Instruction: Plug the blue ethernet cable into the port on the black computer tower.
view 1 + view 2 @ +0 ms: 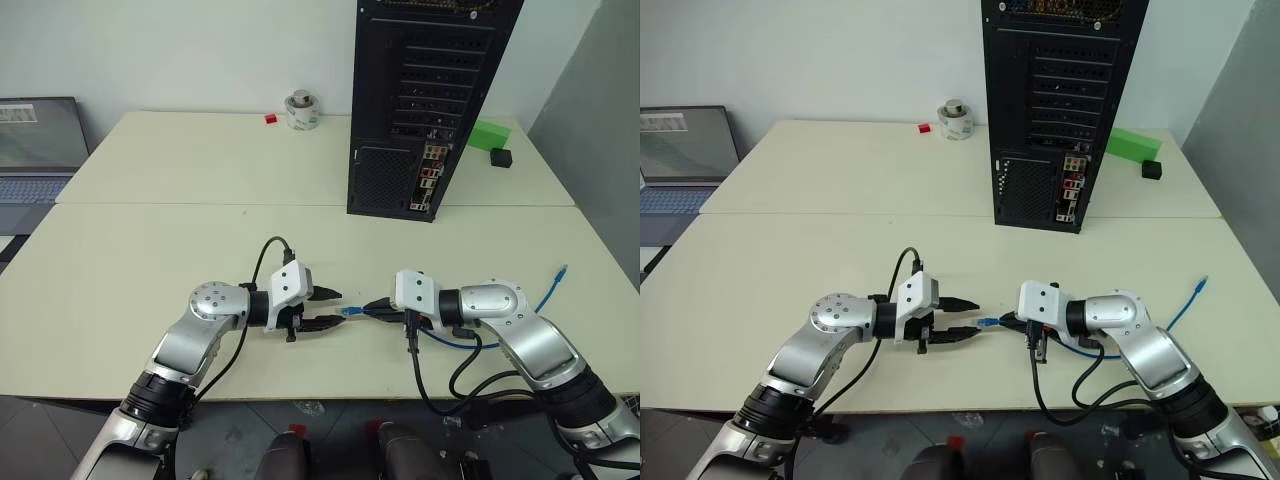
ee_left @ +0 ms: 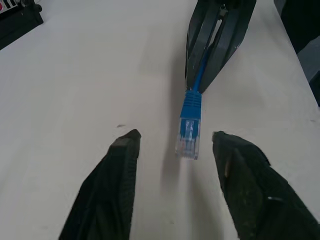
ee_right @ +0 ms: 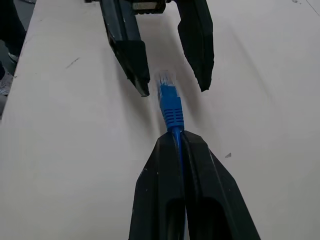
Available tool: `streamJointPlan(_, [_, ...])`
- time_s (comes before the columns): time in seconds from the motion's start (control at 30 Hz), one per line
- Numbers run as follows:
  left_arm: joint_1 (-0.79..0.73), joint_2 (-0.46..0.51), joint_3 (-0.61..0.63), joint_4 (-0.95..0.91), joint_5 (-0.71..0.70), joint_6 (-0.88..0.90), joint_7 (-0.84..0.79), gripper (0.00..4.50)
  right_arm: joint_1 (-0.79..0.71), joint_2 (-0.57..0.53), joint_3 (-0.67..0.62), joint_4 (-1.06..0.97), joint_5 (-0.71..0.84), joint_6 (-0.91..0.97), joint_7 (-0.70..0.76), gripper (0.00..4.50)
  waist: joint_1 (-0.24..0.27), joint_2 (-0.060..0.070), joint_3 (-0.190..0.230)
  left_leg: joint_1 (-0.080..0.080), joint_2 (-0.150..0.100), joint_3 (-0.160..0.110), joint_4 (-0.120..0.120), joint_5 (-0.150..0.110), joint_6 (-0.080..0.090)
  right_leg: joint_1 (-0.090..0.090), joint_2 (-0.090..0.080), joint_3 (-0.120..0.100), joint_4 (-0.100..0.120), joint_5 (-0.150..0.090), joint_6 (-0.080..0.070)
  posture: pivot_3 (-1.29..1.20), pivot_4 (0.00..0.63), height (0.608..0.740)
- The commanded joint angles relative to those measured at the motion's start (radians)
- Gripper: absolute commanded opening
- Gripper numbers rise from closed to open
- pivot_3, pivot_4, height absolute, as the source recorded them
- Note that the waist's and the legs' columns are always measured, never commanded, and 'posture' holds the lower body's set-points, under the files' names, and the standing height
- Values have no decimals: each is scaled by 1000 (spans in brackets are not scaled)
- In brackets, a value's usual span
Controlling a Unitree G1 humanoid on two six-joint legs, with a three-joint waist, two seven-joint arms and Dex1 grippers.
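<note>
The right hand point(image 3: 176, 137) pinches the blue cable point(image 2: 190, 122) just behind its plug. The plug pokes between the left hand's point(image 2: 175, 140) half-open fingers, seemingly not touching them. If those fingers squeeze crookedly, the plug could twist or slip, far from the black tower point(image 1: 425, 100).

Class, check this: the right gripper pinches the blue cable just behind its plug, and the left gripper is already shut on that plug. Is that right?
Not quite. The left gripper is open, its fingers either side of the blue ethernet cable plug without touching it, as the left wrist view shows. The right gripper does pinch the cable.
</note>
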Motion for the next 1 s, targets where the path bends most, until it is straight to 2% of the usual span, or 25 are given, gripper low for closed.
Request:
streamJointPlan(0.03, [-11, -8, -1, -16, -6, -17, -7, 1445, -16, -8, -3, -40, 0, -5, 14, 0, 0, 0, 0, 0, 0, 0, 0, 0, 0, 0, 0, 0, 0, 0, 0, 0, 150, 740])
streamJointPlan(0.17, [-12, -12, -3, -15, -1, -18, -10, 453, -13, -11, -5, -45, 3, -7, 15, 0, 0, 0, 0, 0, 0, 0, 0, 0, 0, 0, 0, 0, 0, 0, 0, 0, 150, 740])
streamJointPlan(0.2, [-12, -13, -3, -13, 0, -18, -10, 327, -12, -12, -5, -47, 5, -6, 16, 0, 0, 0, 0, 0, 0, 0, 0, 0, 0, 0, 0, 0, 0, 0, 0, 0, 150, 740])
streamJointPlan(0.43, [-9, -15, 1, 3, 20, -45, 3, 274, -15, -22, -4, -58, 24, 6, 41, 0, 0, 0, 0, 0, 0, 0, 0, 0, 0, 0, 0, 0, 0, 0, 0, 0, 150, 740])
streamJointPlan(0.53, [-2, -15, 1, 8, 36, -79, 13, 274, -27, -27, -13, -47, 22, -5, 44, 612, 0, 0, 0, 0, 0, 0, 0, 0, 0, 0, 0, 0, 0, 0, 0, 0, 150, 740])
streamJointPlan(0.73, [47, -17, -2, 8, 90, -198, 62, 274, -68, -88, -93, -68, 95, 52, 110, 2299, 1, 0, 0, 0, 0, 0, 0, 0, 0, 0, 0, 0, 0, 0, 0, 0, 150, 740])
streamJointPlan(0.87, [62, -21, -2, 59, 188, -418, 142, 274, -67, -107, -174, -92, 207, 166, 115, 3266, 3, 0, 0, 0, 0, -1, 0, 0, 0, 0, -1, 0, 0, 0, 0, 0, 150, 740])
streamJointPlan(1.0, [46, -16, -4, 163, 331, -740, 277, 274, -51, -52, -249, -114, 333, 328, 41, 4287, 2, 0, 0, 0, 0, 0, 0, 0, 0, 0, -5, 0, 0, 0, 0, 0, 150, 740])
